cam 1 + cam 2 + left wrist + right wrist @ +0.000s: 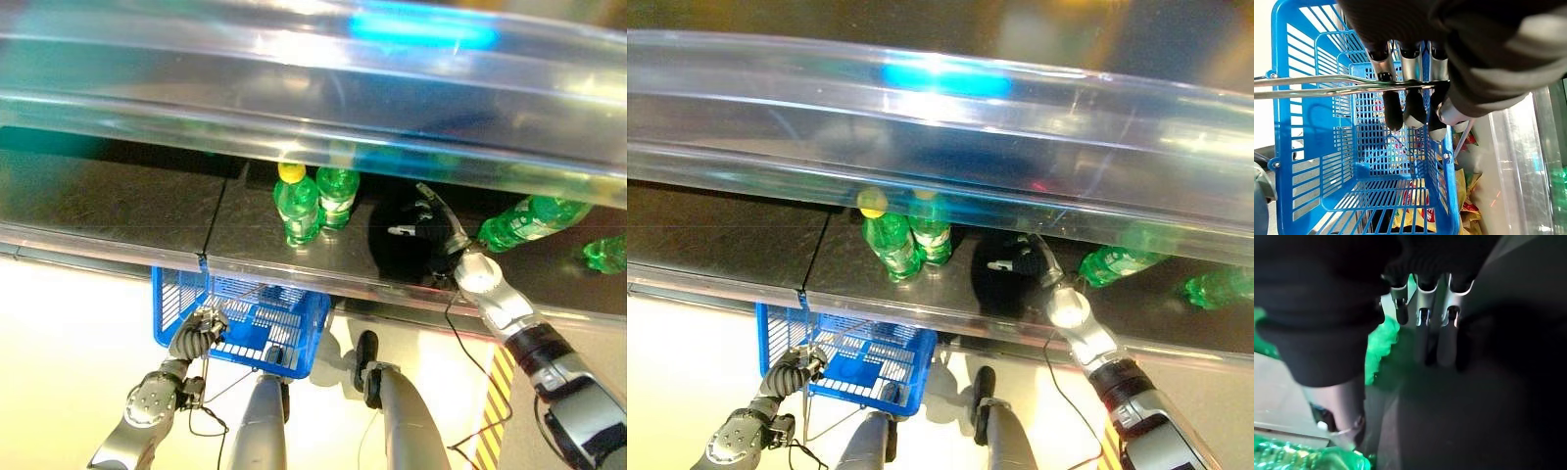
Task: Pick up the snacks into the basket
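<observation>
My left hand (196, 333) is below the shelf, its fingers (1410, 105) curled round the metal wire handle (1327, 85) of the blue mesh basket (176, 294), which hangs from it. Colourful snack packets (1415, 205) show through the mesh at the basket's bottom. My right hand (431, 220) reaches onto the dark shelf, and its fingers (1422, 338) lie straight over a dark round shadow. Nothing shows held in that hand.
Two green bottles (297, 206) (338, 194) stand upright just left of the dark shadow. A green bottle (529, 220) lies on the shelf right of my right hand, another (607, 253) further right. A clear shelf rail (313, 108) runs across above.
</observation>
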Available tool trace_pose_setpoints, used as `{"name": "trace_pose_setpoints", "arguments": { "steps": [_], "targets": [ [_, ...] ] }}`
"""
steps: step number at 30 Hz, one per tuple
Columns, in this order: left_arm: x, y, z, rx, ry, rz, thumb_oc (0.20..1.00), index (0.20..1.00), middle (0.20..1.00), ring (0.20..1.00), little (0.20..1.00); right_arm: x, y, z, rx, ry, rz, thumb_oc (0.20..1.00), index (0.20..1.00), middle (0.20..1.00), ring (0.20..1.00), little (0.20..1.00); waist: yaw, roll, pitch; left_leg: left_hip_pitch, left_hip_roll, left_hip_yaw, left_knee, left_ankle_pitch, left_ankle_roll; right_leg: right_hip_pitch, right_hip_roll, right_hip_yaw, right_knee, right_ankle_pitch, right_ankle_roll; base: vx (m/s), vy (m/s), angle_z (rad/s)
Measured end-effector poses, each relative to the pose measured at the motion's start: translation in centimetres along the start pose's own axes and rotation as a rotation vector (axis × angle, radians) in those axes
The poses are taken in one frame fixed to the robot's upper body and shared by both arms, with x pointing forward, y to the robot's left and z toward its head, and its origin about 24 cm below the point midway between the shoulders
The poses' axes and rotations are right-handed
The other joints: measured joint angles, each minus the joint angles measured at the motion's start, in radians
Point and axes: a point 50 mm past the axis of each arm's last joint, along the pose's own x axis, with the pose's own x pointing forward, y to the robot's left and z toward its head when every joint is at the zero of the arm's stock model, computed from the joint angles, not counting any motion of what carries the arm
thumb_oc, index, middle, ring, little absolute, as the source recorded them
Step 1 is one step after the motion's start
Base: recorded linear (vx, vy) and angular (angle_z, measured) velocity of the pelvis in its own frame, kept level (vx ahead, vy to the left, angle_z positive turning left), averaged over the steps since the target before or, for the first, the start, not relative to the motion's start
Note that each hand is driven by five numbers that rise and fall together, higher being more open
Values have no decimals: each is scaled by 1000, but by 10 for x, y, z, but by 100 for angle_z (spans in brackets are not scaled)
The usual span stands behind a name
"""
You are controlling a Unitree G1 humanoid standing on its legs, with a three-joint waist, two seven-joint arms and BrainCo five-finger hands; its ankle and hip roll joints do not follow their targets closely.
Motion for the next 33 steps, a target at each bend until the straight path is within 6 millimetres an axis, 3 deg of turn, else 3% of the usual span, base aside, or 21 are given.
{"name": "trace_pose_setpoints", "arguments": {
  "steps": [8,17,33],
  "targets": [
    [0,0,0,-25,3,0,200,200,200,200,200,9,24,15,2,-38,73,1000,1000,1000,1000,1000,28,4,0,-5,-3,-9,0,3,-1,-1,-4,-7,2,-1,-1,3,0,2],
    [1,0,1,-23,0,-1,200,200,200,200,200,14,41,30,17,-79,127,1000,1000,1000,1000,1000,32,4,0,-18,-4,-12,0,8,-8,-14,-6,-10,7,-2,-4,1,0,1],
    [2,-3,2,-20,-4,-16,200,200,200,200,200,15,50,35,14,-89,164,1000,1000,1000,1000,1000,50,5,0,-20,-4,-15,0,8,-7,-17,-7,-12,11,-4,-5,0,0,0]
  ]
}}
